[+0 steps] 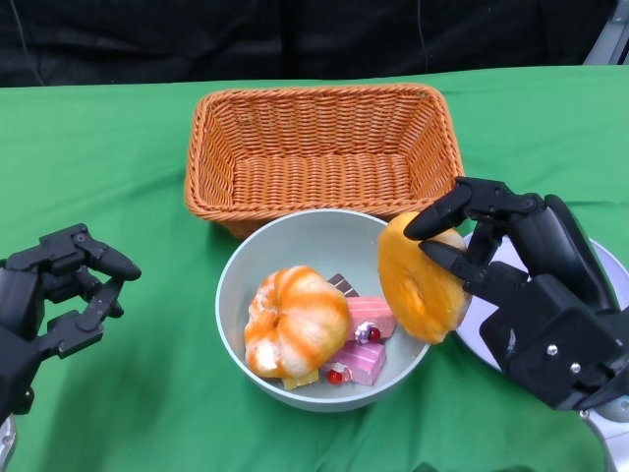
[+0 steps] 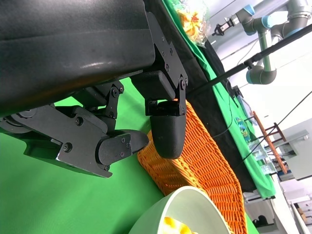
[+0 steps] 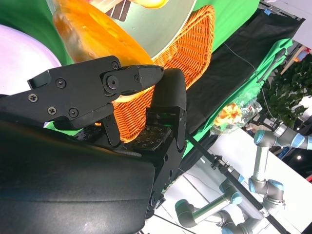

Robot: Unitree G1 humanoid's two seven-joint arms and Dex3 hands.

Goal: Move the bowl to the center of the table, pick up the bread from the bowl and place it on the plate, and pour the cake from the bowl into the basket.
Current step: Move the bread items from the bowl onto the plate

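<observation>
- Bread [image 1: 423,278], a round orange-yellow piece with a dent in its middle, is held on edge by the right hand [image 1: 521,285], above the right rim of the bowl [image 1: 236,285].
- Fingers [image 1: 442,214] of the right hand are closed on the bread: one presses on its top edge and others on its right side, so the piece is tilted and does not touch the things in the bowl.
- In the right wrist view the same bread [image 3: 95,36] shows orange and glossy just beyond the black fingers [image 3: 131,80], with the bowl rim and the basket [image 3: 192,44] behind it.
- Bowl, pale green-grey, stands in the middle of the green table [image 1: 98,157], just near of the basket [image 1: 319,152] and touching or almost touching its near wall.
- Inside the bowl lie a second orange and white bread [image 1: 293,323] on the left, and pink cake pieces [image 1: 366,339] with red dots and a dark brown bit on the right.
- Basket is orange wicker, rectangular, at the far side of the table, and nothing lies in it.
- Plate [image 1: 614,261], white, is at the right, mostly hidden under the right hand.
- Left hand [image 1: 54,295] hovers over the cloth at the left, well apart from the bowl; its fingers are bent but apart and hold nothing.
- Left wrist view shows the left hand's fingers [image 2: 165,126] with a gap between them, over green cloth, near the basket [image 2: 204,156] and the bowl rim [image 2: 190,204].
</observation>
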